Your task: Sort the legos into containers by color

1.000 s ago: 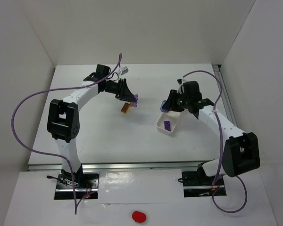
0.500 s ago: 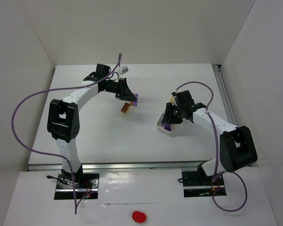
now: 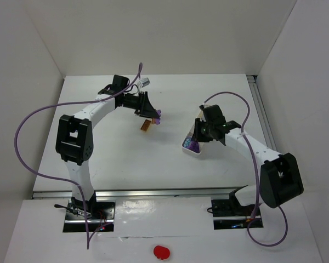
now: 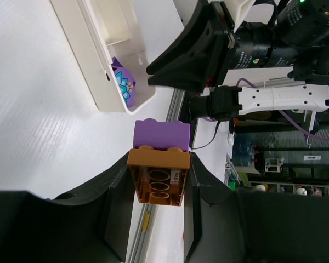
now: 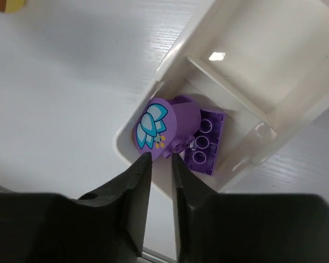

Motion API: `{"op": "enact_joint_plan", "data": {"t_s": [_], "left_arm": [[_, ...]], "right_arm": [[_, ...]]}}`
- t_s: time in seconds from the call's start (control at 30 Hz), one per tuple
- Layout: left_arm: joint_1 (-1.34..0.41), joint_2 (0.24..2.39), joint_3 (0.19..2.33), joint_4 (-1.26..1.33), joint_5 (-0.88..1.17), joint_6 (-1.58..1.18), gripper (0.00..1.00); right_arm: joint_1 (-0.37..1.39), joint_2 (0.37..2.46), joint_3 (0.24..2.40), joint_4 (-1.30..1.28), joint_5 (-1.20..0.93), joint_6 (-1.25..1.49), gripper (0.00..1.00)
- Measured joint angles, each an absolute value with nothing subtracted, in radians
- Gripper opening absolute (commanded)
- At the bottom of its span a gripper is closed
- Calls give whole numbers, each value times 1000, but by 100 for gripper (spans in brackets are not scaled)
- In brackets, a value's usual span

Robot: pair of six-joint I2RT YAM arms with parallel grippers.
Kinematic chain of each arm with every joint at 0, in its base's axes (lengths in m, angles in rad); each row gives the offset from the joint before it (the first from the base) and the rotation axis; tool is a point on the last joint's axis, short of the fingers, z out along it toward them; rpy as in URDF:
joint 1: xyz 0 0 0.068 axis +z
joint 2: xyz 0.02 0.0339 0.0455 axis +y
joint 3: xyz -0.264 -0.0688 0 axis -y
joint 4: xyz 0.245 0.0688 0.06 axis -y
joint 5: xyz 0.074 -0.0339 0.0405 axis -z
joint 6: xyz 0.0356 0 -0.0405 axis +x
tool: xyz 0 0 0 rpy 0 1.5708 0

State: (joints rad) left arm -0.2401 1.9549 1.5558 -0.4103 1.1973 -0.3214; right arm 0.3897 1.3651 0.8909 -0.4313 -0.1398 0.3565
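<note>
My left gripper (image 4: pixel 159 164) is shut on an orange brick (image 4: pixel 159 178) with a purple brick (image 4: pixel 162 134) stuck on its studs. In the top view this pair (image 3: pixel 149 124) hangs at the table's middle back. A white container (image 5: pixel 247 71) holds a rounded purple piece with a flower print (image 5: pixel 159 129) and a flat purple brick (image 5: pixel 205 142). My right gripper (image 5: pixel 160 159) hovers low over that container's near corner (image 3: pixel 189 147). Its jaws stand a narrow gap apart with nothing between them, tips just short of the flower piece.
A bit of yellow lego (image 5: pixel 8 4) shows at the top left corner of the right wrist view. A metal rail (image 3: pixel 260 104) runs along the table's right edge. The white container (image 4: pixel 107 60) lies to the right of my left gripper.
My right gripper came down from above the container to its near corner, and its jaws narrowed. The flower piece it carried now lies in the container. The left arm has not moved.
</note>
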Motion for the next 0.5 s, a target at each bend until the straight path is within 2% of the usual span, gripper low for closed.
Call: {"op": "enact_joint_plan", "data": {"t_s": [0.1,0.2,0.23,0.33,0.37,0.4,0.43,0.5], "left_arm": [[-244,1966,1556,-411,1196,-321,0],[-246,1968,1556,-411,1193,-324,0],[-248,1968,1556,-410,1193,-325,0],[-257,1968,1558,-411,1196,-326,0],[-261,1968,1560,-412,1203,-326,0],[-267,1969,1564,-411,1210,-326,0],[-274,1969,1568,-410,1222,-325,0],[-288,1971,1575,-410,1249,-321,0]], "right_arm": [[393,1364,892,-434,-110,364,14],[405,1364,902,-439,-84,368,12],[411,1364,910,-440,-80,368,15],[422,1362,947,-436,-95,366,40],[423,1362,965,-430,-112,362,51],[423,1361,982,-421,-138,362,72],[423,1361,1002,-409,-174,362,80],[422,1362,1036,-373,-256,360,88]]}}
